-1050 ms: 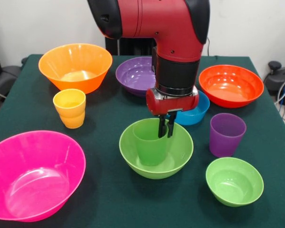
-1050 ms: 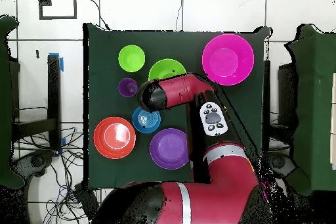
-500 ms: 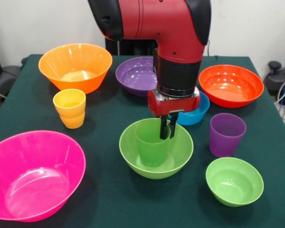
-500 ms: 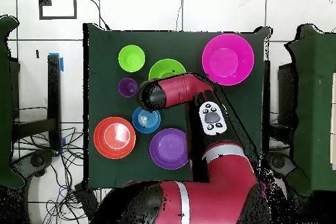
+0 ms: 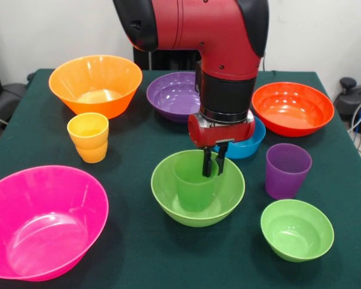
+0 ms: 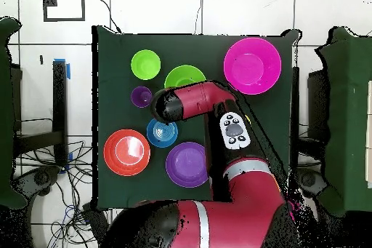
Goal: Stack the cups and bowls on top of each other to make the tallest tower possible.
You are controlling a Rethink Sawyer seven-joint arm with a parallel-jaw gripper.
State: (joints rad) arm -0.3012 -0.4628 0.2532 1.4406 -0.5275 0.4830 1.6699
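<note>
Green-clothed worktop (image 5: pixel 138 253): lime-green bowl (image 5: pixel 198 211) at centre as tower base; green cup (image 5: pixel 194 186) upright inside it; pincer (image 5: pixel 211 165) narrow, pinching cup's rim. Purple cup (image 5: pixel 287 170), blue bowl (image 5: pixel 248 144) nearby, unstacked.

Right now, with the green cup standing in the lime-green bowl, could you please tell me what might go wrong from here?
1. The gripper, jaws astride the rim of the tapered green plastic cup, may drag or tip it on withdrawal.
2. The cup stands about centred in the round lime-green plastic bowl, on its curved floor, so it could lean under added layers.
3. The small blue plastic bowl sits partly hidden right behind the wrist; the arm could nudge it.
</note>
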